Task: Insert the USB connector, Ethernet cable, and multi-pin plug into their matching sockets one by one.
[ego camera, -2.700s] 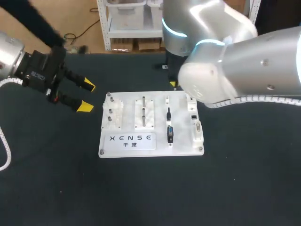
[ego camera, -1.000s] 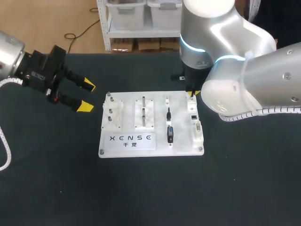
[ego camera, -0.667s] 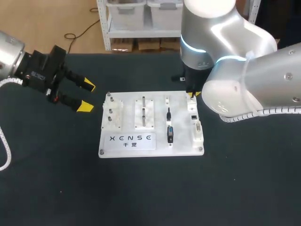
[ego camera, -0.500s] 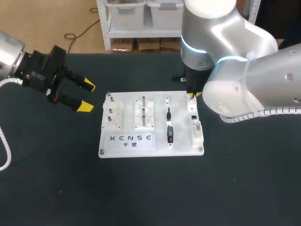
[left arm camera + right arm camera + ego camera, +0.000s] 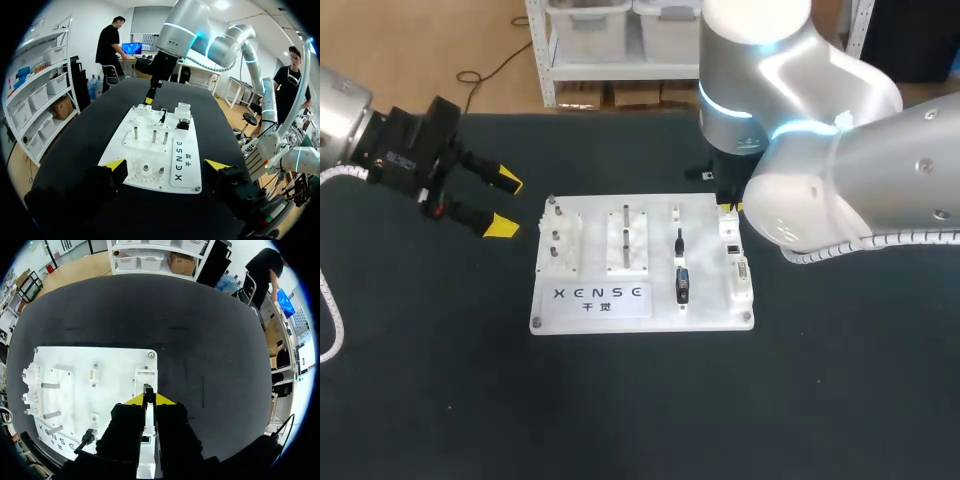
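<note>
1. The small black USB connector (image 5: pixel 148 389) is pinched between the yellow-tipped fingers of the right gripper (image 5: pixel 148 399). The fingers stand close together with only the plug between them. It hangs over the far right corner of the flat white plastic board (image 5: pixel 710 305), at the edge of the raised white socket block (image 5: pixel 146 374) just ahead of the fingers. I cannot tell whether plug and block touch.
2. The connector's black body shows in full outside the block, so I judge the first insertion to be in hand but not finished.
3. The slim black Ethernet cable plug (image 5: pixel 678 240) lies in its holder in the board's middle column. It is apart from the small dark square socket (image 5: pixel 731 247) in the right-hand column and has not been inserted.
4. The chunky black multi-pin plug (image 5: pixel 682 285) sits just nearer than the Ethernet plug. The long pale multi-pin socket (image 5: pixel 741 270) beside it has nothing in it.
5. The left gripper (image 5: pixel 503 204) hovers over the dark table (image 5: pixel 440 380), well to the left of the board. Its jaws are spread wide and hold nothing.
6. By my reckoning none of the three insertions is complete. What is left is to push the USB connector home and let go. The Ethernet plug and the multi-pin plug must then each be picked up and seated in turn.
</note>
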Motion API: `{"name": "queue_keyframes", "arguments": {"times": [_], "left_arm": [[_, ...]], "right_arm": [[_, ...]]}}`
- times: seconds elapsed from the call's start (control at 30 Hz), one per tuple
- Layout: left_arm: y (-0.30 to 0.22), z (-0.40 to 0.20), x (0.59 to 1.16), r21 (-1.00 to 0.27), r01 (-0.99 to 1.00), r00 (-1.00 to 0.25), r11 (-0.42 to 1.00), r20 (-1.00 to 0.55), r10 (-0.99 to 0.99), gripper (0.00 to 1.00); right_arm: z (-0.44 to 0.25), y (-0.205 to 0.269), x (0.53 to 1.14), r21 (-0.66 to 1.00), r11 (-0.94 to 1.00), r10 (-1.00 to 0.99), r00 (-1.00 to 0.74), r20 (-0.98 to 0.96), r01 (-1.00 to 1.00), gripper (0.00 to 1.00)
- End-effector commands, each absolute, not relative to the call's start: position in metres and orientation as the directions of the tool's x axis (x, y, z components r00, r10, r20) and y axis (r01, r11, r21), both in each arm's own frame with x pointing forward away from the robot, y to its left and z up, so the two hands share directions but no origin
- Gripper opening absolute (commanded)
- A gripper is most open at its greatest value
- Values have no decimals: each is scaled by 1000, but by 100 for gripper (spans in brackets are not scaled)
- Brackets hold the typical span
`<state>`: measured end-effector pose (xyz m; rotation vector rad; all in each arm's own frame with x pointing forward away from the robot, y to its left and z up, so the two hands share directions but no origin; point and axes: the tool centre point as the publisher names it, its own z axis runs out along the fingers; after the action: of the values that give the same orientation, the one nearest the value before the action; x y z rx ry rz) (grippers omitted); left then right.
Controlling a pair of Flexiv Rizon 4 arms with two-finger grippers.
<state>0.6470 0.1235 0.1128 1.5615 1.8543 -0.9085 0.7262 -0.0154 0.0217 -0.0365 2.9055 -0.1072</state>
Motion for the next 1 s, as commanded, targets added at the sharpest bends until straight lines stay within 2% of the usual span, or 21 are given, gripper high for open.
{"name": "queue_keyframes", "arguments": {"times": [0.03, 0.47, 0.5, 0.53, 0.57, 0.6, 1.0], "left_arm": [[124, 112, 647, -148, 984, -175, 95, -769, 614, 100], [124, 112, 647, -148, 984, -175, 95, -769, 614, 100], [124, 112, 647, -148, 984, -175, 95, -769, 614, 100], [124, 112, 647, -148, 984, -175, 95, -769, 614, 100], [124, 112, 647, -148, 984, -175, 95, -769, 614, 100], [124, 112, 647, -148, 984, -175, 95, -769, 614, 100], [124, 112, 647, -148, 984, -175, 95, -769, 614, 100]], "right_arm": [[-3, -16, 733, -88, 996, -29, -976, -216, -10, 0], [5, -16, 739, -81, 997, -37, -972, -232, -18, 0], [6, -16, 740, -79, 997, -37, -971, -234, -19, 10], [9, -15, 740, -74, 997, -42, -970, -239, -25, 31], [13, -13, 739, -71, 997, -45, -968, -245, -29, 58], [16, -13, 739, -67, 997, -46, -967, -250, -31, 100], [57, 15, 715, -27, 997, -82, -944, -318, -77, 100]]}}
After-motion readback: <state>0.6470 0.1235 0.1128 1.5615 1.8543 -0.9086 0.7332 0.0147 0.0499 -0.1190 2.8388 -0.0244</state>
